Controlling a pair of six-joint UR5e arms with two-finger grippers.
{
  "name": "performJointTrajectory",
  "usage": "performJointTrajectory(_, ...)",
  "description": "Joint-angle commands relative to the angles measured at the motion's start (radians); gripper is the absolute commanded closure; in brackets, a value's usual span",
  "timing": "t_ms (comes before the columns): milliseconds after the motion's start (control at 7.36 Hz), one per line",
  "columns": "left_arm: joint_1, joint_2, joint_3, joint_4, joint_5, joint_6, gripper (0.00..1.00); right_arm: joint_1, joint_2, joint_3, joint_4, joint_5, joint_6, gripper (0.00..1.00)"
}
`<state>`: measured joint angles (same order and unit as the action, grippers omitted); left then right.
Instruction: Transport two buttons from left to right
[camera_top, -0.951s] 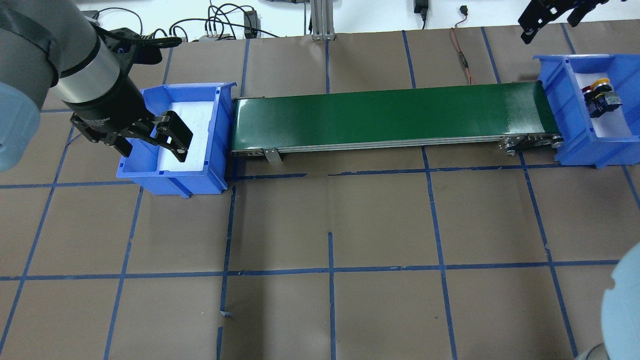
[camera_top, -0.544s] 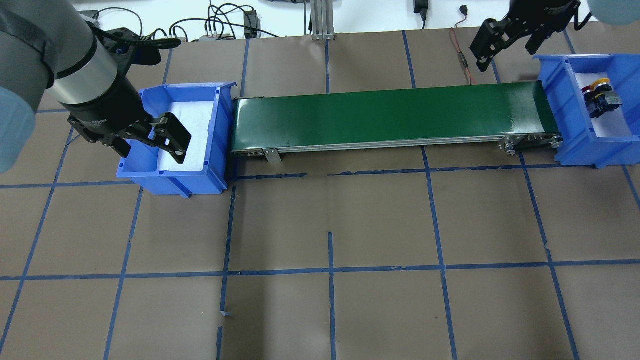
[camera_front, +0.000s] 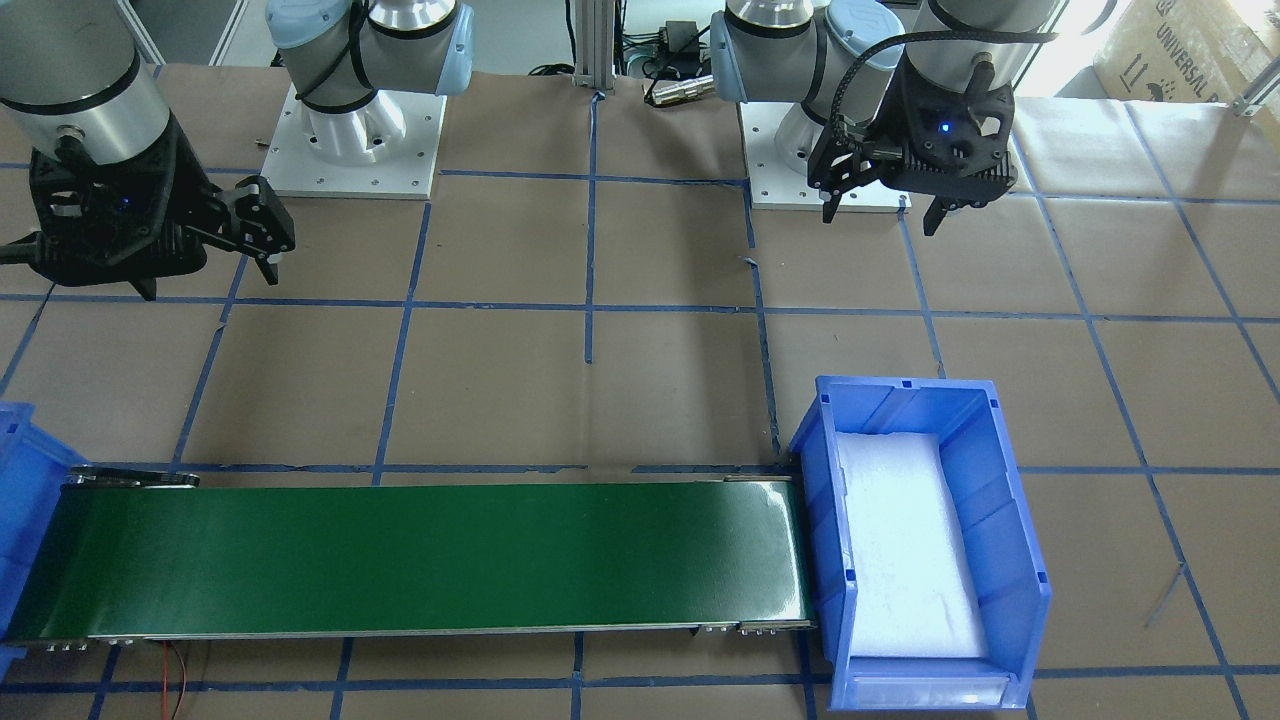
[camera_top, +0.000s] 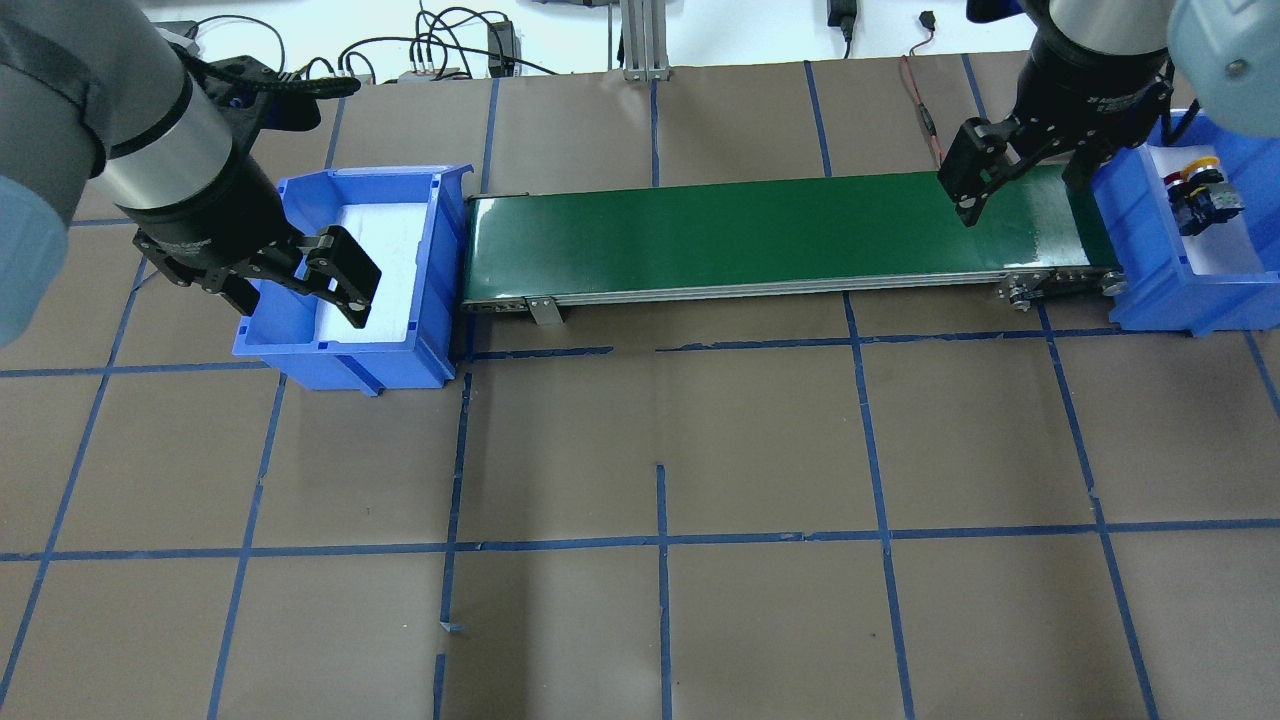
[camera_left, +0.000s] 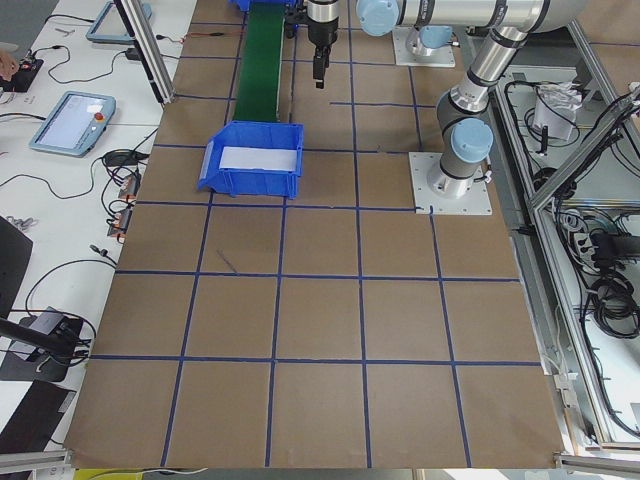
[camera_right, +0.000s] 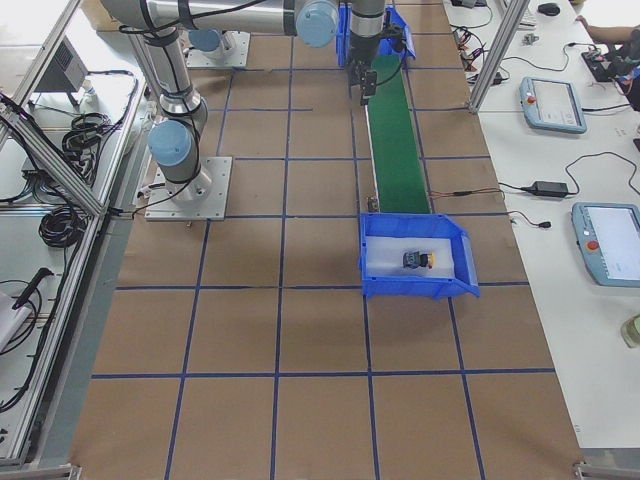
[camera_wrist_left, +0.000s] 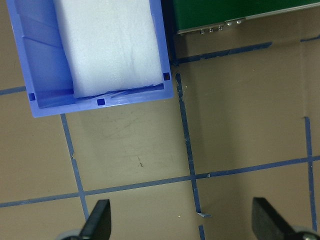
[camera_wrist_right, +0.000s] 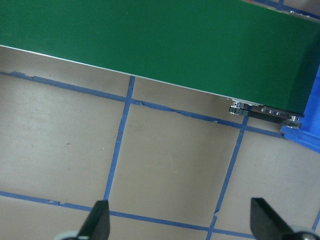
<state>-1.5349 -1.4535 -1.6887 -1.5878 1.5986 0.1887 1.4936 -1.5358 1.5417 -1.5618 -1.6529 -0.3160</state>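
Left gripper (camera_top: 300, 298): we see its jaws spread wide, gripping nothing. At the left of the overhead frame it overlaps the lower-left corner of the left bin (camera_top: 340, 350). Its wrist camera looks down on brown paper, with that bin in the upper left.
Right gripper (camera_top: 1022, 188): we find it wide open as well, holding nothing. At the upper right of the overhead frame it hangs over the right end of the conveyor belt (camera_top: 750, 230). Its wrist camera shows the belt across the top.
Buttons (camera_top: 1203, 200): we see both lying close together on the white liner (camera_top: 1225, 250) inside the right bin (camera_top: 1140, 260), far upper right of the overhead frame. The red cap (camera_top: 1173, 178) and yellow cap (camera_top: 1202, 163) sit at their upper-left ends. We cannot tell whether they touch.
Left bin: we see a white foam pad (camera_top: 390, 235) in it.
Conveyor belt: we see it green, running between the two bins.
Table (camera_top: 760, 450): brown paper with a grid of blue tape (camera_top: 660, 540).
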Motion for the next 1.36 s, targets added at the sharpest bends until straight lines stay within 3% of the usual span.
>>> performJointTrajectory(0, 0.001, -0.005, 0.001, 0.009, -0.003, 0.002, 0.00, 0.002, -0.043, 0.015, 0.009, 0.043, 0.006, 0.01)
performJointTrajectory(408, 0.002, -0.008, 0.001, 0.009, -0.005, 0.003, 0.00, 0.014, -0.047, 0.009, 0.009, 0.083, -0.008, 0.00)
performJointTrajectory(1223, 0.007, -0.013, -0.002, 0.009, -0.006, 0.000, 0.00, 0.022, -0.032, 0.006, -0.003, 0.071, -0.024, 0.00)
